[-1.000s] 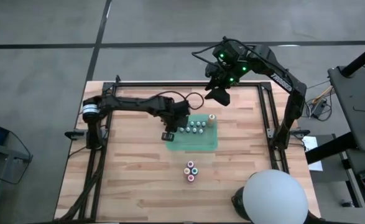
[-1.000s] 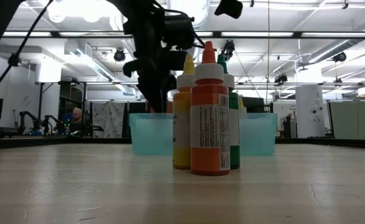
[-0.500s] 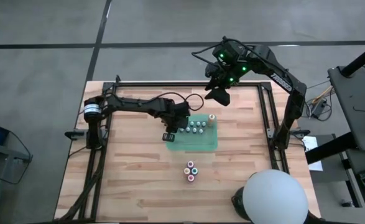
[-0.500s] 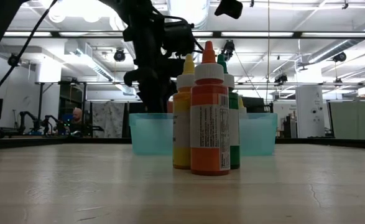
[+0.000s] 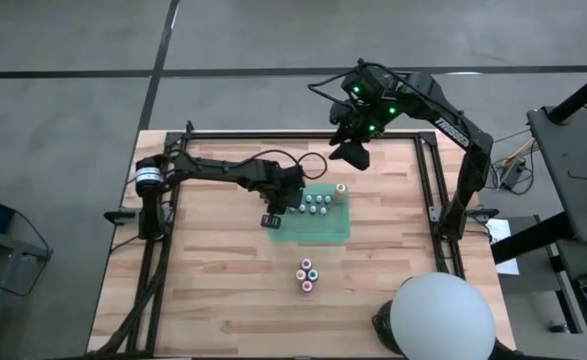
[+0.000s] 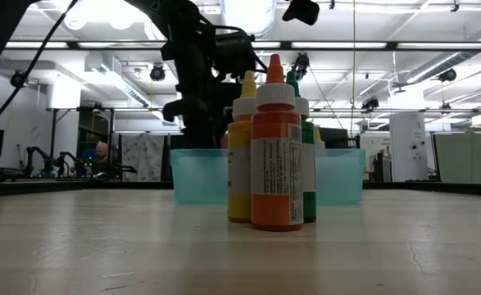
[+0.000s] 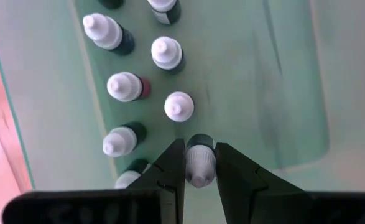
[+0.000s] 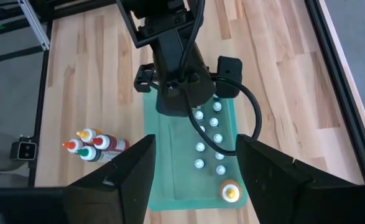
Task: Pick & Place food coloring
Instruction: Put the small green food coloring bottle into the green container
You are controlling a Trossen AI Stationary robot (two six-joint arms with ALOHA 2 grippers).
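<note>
Over the green tray (image 5: pixel 328 228), the left gripper (image 7: pixel 199 169) is clamped on the pale cap of a small food-coloring bottle (image 7: pixel 199 163) at the end of the rows of capped bottles (image 7: pixel 146 87). Light, rigid and likely slick, it is best pinched at the cap. The right gripper (image 5: pixel 351 152) waits open beyond the tray's far edge.

Held bottle (image 7: pixel 199 163) body hidden between left tool (image 7: pixel 199 177) fingers; label unreadable.
</note>
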